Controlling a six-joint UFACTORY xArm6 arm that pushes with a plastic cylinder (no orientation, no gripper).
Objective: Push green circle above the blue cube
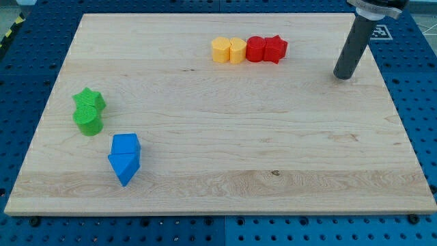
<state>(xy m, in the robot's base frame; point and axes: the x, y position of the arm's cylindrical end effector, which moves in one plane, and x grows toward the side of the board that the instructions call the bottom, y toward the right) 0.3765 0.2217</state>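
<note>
Nearest, two blue blocks touching, blue triangle (123, 168) and blue cube (126, 145); just beyond-left, green circle (88, 120) against green star (89, 100); far off, two yellow (229, 50) and two red (266, 49) in a row; at far right, fingerless rod, my tip (343, 76); no legible writing.

A pale wooden board (273, 137) lies on a blue perforated table (416, 102). Near the view's top, a little right of centre, four blocks sit in a tight row, each touching the next: a yellow hexagon-like block (220, 50), a second yellow block (237, 50) whose shape is hard to make out, a red round block (255, 49) and a red star (275, 49). At the view's left a green star (89, 101) stands, and lower down a blue triangle (123, 168) points toward the view's bottom.
</note>
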